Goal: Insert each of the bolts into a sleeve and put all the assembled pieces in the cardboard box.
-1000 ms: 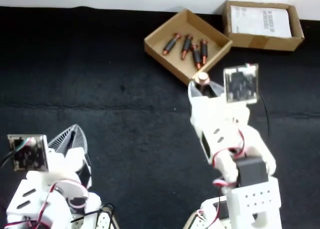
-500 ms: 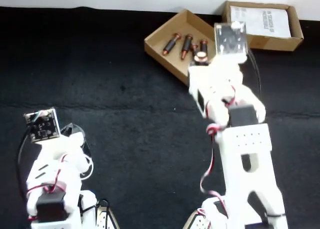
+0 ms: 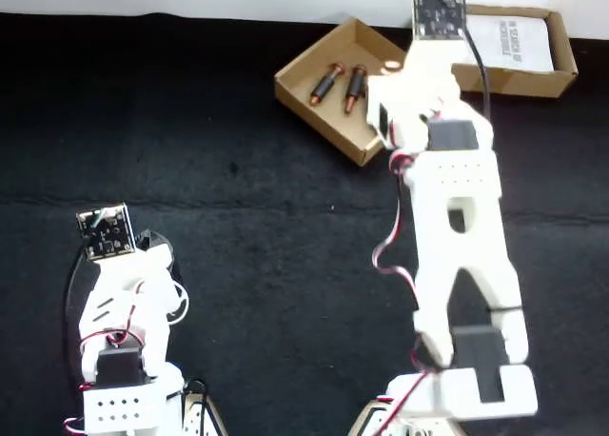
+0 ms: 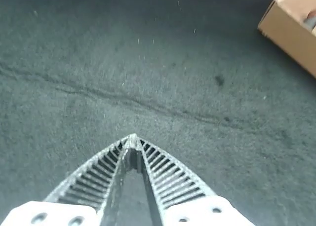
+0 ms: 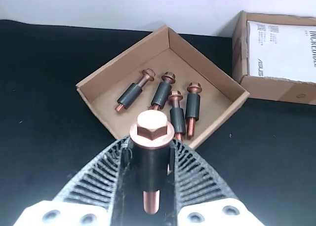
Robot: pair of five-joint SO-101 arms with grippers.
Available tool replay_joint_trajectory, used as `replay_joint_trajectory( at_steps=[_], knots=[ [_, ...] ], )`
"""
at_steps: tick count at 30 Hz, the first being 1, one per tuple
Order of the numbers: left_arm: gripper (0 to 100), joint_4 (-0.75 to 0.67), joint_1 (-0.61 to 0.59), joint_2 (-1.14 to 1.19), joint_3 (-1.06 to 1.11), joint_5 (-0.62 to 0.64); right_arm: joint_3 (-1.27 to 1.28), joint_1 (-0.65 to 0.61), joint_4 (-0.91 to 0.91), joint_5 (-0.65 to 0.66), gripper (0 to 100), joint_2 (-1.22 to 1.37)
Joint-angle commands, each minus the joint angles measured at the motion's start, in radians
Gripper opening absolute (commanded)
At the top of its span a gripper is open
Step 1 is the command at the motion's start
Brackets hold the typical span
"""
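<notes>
Right fingers [image 5: 117, 159] clenched on one assembled piece [image 5: 150, 163]: the black sleeve is pinched between the ribbed mesh tips, the copper hex flange head sits just past the tips, and the bare copper shank sticks out back toward the finger bases. The piece is upright in the grip and, in the high view, held over the right part of the cardboard box [image 3: 314, 98]. The box is a shallow open tray of plain brown card, turned so a corner points at the arms. Four more sleeved bolts [image 5: 162, 92] lie flat on its floor, two spread toward one wall and two close together near the held piece. Left fingers [image 4: 132, 139] closed tip to tip on nothing, low over the bench [image 4: 148, 63], well apart from the box corner. The bench is matte black cloth with a faint crease running across it, with wide open room between the arms and beside the box. A second card box [image 3: 504, 79] holding a white printed sheet sits just beside the tray's right corner, by the bench's back edge.
</notes>
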Motion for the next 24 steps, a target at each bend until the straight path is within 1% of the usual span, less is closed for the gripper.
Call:
replay_joint_trajectory(
  at_steps=[1,3,6,7,15,24],
  knots=[
    [1,-0.020,-0.007,-0.021,0.019,-0.003,-0.174,0.010,-0.004,0.011,0.6,0.108],
    [1,-0.006,-0.007,-0.019,0.019,-0.003,-0.248,0.010,-0.004,0.011,0.6,0.194],
    [1,0.083,-0.007,-0.019,0.019,-0.005,-0.364,0.010,-0.005,0.011,0.6,0.328],
    [1,0.091,-0.007,-0.019,0.019,-0.006,-0.404,0.010,-0.005,0.011,0.6,0.372],
    [1,0.094,-0.001,-0.019,0.019,-0.006,-0.707,0.012,-0.005,0.011,0.6,0.708],
    [1,0.089,-0.001,-0.018,0.019,-0.006,-0.969,0.012,-0.001,0.009,0.6,1.036]
  ],
)
